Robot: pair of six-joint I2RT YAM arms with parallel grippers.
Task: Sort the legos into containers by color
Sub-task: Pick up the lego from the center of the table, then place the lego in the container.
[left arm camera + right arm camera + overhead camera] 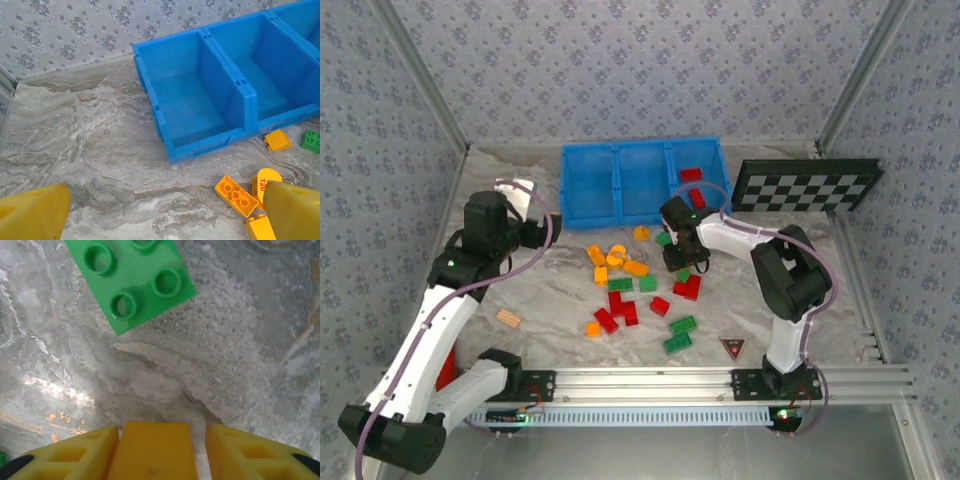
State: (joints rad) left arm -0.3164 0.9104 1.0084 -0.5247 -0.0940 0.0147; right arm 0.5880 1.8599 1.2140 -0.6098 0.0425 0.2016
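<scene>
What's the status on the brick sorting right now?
Left gripper open, empty. Right gripper around an orange brick, grip unclear. Two red bricks in the bin; rest on the table. Nothing blocking.

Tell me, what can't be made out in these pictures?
- Right wrist view: the orange-yellow plastic piece between the right arm's yellow fingers runs off the bottom edge; grip unclear.
- Same view: the green studded plastic brick is cut by the top edge.
- Left wrist view: the bright blue plastic bin has its third compartment cut by the right edge.
</scene>
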